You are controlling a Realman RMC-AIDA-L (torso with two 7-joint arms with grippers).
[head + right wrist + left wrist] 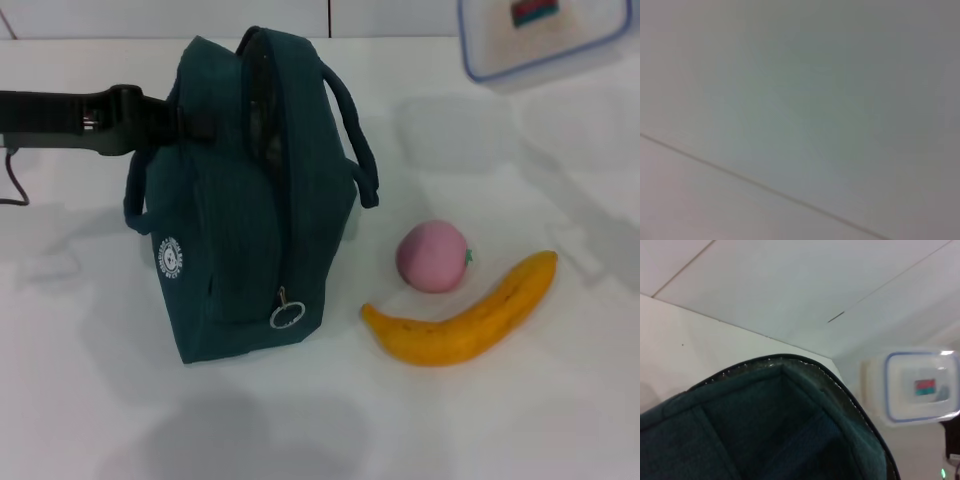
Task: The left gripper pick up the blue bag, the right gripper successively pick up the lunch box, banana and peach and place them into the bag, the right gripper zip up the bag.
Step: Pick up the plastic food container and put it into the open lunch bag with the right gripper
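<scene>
Centrally, left of the frame's middle in the head view, the bag (250,200) was seen standing upright on the white table (80,400), its ring zip pull (287,316) hanging low on the front edge. The left gripper (185,125) reached in from the left edge and was closed on the bag's upper side by the handle. In the upper right corner the lunch box (545,35) was seen raised and blurred; what carried it was out of frame, so the right gripper's jaws could not be judged. The peach (432,256) and the banana (470,315) lay right of the bag, just beside each other.
</scene>
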